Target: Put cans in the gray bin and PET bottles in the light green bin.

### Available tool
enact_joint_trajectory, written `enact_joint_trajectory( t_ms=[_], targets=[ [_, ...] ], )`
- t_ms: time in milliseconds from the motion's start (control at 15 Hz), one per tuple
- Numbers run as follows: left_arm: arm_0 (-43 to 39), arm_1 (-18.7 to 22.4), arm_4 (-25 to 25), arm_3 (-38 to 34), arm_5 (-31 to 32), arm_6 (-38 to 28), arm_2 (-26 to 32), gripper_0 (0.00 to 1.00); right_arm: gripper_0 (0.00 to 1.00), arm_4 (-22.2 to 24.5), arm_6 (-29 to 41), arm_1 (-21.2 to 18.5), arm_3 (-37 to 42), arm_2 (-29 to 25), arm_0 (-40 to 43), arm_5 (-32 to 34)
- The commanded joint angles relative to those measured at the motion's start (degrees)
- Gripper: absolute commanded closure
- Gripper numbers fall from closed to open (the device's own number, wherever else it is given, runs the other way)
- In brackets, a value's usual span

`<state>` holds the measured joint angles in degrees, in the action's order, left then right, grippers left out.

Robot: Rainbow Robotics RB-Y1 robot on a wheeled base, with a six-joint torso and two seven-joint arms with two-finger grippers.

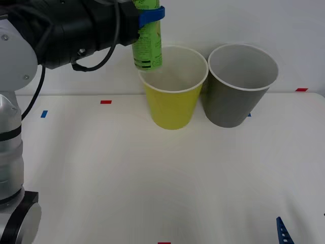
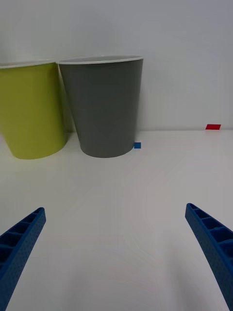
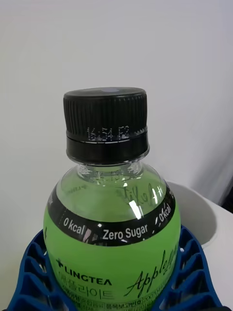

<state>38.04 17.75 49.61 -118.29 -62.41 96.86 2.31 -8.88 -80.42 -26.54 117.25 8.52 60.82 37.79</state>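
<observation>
Two blue ribbed fingers (image 2: 208,245) of the right tool (image 2: 116,252) stand wide apart with nothing between them, low over the white bench (image 1: 152,183), on the near side of the gray bin (image 1: 237,91). That bin stands upright on the bench, just beside the light green bin (image 1: 171,94), which is on its left; whether the two touch cannot be told. The left tool (image 1: 150,15) is closed on the PET bottle (image 1: 147,43), its blue fingers (image 3: 29,277) cupping the green-labelled body below the black cap (image 3: 106,124). It holds the bottle in the air over the rear left rim of the light green bin.
</observation>
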Motion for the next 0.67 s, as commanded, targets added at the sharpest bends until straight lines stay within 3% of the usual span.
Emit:
enact_joint_trajectory(
  t_ms=[67,200,667],
  targets=[
    [1.15,0.00,-2.50,4.30,6.60,0.79,-4.95,1.00,0.00,0.00,0.00,0.00,0.00,0.00,0.00,0.00],
    [1.15,0.00,-5.31,5.97,11.26,0.79,-8.20,1.00,0.00,0.00,0.00,0.00,0.00,0.00,0.00,0.00],
    [3.53,0.09,-6.72,15.37,23.83,1.14,-15.05,1.00,0.00,0.00,0.00,0.00,0.00,0.00,0.00,0.00]
  ],
)
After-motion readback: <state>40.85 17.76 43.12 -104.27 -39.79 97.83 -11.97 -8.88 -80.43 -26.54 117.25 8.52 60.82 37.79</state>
